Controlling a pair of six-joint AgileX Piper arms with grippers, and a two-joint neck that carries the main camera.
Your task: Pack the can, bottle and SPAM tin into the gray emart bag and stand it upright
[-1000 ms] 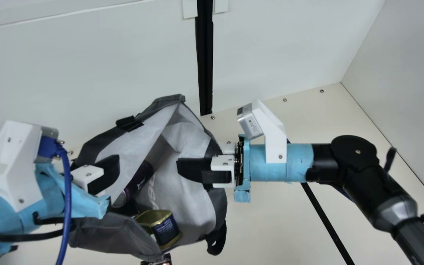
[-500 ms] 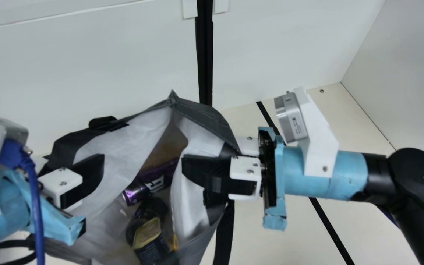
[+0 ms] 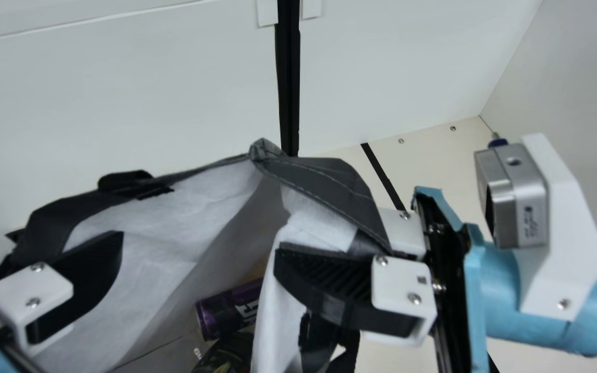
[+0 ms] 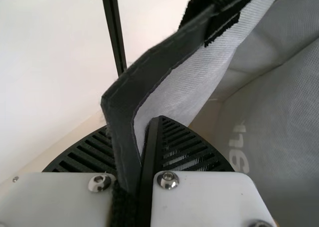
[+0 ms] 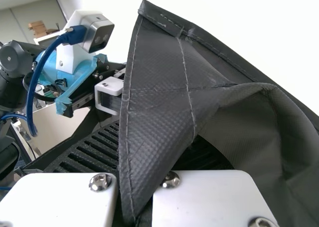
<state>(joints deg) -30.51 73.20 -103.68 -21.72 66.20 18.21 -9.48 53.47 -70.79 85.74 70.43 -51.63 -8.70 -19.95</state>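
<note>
Main view: bottom edge cuts off the gray emart bag (image 3: 184, 207) and a dark item (image 3: 228, 357) inside, identity undetermined. Bag wall covers one end of the purple cylinder (image 3: 226, 313). Cloth hides the far finger of my left gripper (image 3: 114, 243) and my right gripper (image 3: 283, 261).

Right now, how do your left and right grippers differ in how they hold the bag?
In the main view, my left gripper points up and to the right, while my right gripper points left. The left wrist view shows a narrow band of rim in the left gripper; the right wrist view shows a broad dark flap over the right. Both are closed on the gray bag.
</note>
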